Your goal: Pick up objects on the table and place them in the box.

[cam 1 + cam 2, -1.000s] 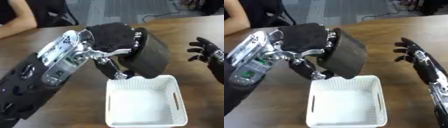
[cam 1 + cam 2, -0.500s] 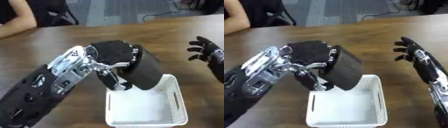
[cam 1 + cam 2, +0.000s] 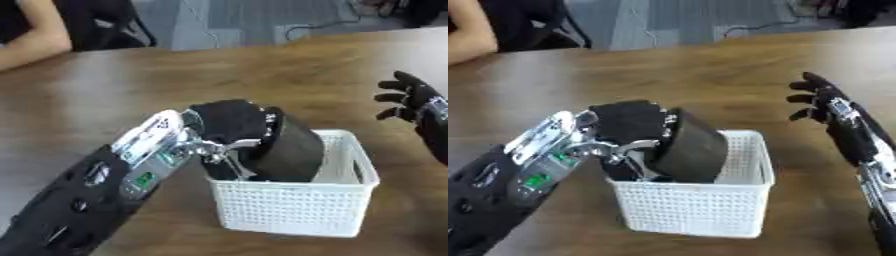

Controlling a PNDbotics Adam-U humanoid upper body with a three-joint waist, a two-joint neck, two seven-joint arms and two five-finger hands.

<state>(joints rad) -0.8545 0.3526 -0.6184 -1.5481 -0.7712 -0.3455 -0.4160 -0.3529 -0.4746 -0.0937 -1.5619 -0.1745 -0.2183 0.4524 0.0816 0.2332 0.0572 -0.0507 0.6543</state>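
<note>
Right now the robot's left hand [image 3: 229,125] is curled around a dark, rounded, bulky object [image 3: 289,150], fingers over its top and thumb beneath, holding it partly inside a white perforated box [image 3: 297,207]. The object sits tilted, just in front of and below the palm. Its lower part is already below the box's rim on the side nearest that hand, while its upper part rises above the rim. Whether it touches the box floor is hidden by the near wall.

The left forearm, black with silver plates, reaches in from the lower left corner. The box rests on a brown wooden table [image 3: 262,75], directly under the left hand's fingertips.

The right hand [image 3: 820,97] is well apart to the right of the box and of the left hand, raised above the table, fingers spread and holding nothing. It looks idle.

Judging from this, the step in hand is the placing: the object is over and partly in the box, not yet let go. The next move would likely call for lowering it a little until it settles, then opening the fingers and lifting the hand straight up, taking care not to catch the thin rim or drag the light box sideways.
</note>
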